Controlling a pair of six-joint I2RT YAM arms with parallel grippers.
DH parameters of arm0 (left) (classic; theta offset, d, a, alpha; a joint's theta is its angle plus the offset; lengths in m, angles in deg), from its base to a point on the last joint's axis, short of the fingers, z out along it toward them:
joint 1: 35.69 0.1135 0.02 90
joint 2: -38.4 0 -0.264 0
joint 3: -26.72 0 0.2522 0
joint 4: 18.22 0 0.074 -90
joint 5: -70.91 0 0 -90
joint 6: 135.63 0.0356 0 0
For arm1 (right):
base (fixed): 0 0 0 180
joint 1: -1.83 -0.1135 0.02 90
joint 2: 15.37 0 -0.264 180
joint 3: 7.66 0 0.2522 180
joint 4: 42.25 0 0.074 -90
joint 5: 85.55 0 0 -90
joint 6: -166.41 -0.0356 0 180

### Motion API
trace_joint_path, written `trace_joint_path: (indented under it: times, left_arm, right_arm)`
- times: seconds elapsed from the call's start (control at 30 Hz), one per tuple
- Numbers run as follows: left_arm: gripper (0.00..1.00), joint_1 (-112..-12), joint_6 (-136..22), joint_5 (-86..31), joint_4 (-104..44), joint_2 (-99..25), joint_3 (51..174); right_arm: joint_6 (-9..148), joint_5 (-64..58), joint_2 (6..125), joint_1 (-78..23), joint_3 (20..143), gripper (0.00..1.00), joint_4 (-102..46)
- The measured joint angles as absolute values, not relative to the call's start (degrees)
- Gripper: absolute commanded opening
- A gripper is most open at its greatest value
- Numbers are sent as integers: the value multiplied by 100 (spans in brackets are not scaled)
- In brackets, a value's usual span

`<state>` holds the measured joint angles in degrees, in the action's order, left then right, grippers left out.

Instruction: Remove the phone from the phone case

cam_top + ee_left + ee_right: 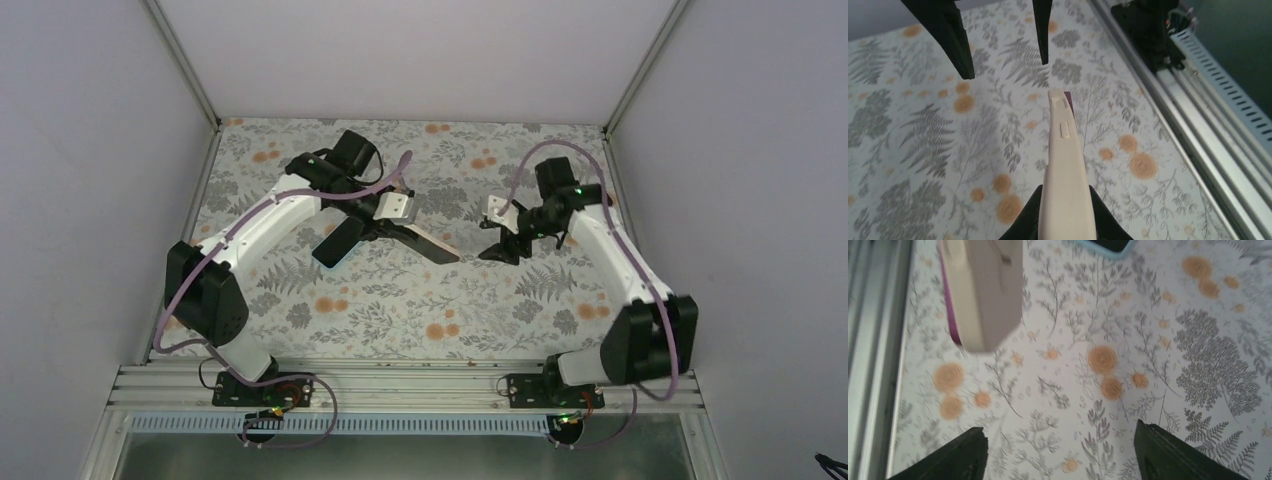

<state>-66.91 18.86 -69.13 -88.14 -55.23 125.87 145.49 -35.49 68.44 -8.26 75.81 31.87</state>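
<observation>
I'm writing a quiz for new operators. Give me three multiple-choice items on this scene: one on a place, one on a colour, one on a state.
1. Where is the cream phone case?
A. lying flat, untouched
B. held in the left gripper
C. leaning on a wall

2. What colour is the edge showing behind the case?
A. green
B. purple
C. yellow

3. How is the right gripper?
A. open, empty
B. shut on the case
C. shut on nothing

Answers:
1 B, black fingers clamp the case's near end.
2 B, a purple edge runs beside the cream.
3 A, its jaws stand wide apart with nothing gripped.
</observation>
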Motion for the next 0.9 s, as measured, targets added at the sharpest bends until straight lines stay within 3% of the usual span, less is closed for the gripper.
trace_joint_path:
  times: [0.2, 0.9]
  left_arm:
    - [2, -6779, 1934, -7567, -8845, -5857, 12707]
    - [2, -6682, 1930, -7805, -8823, -5982, 12707]
  right_arm:
    - [14121, -4109, 5885, -844, 7092, 59, 2634]
    - [13863, -4526, 5889, -1078, 7035, 56, 2712]
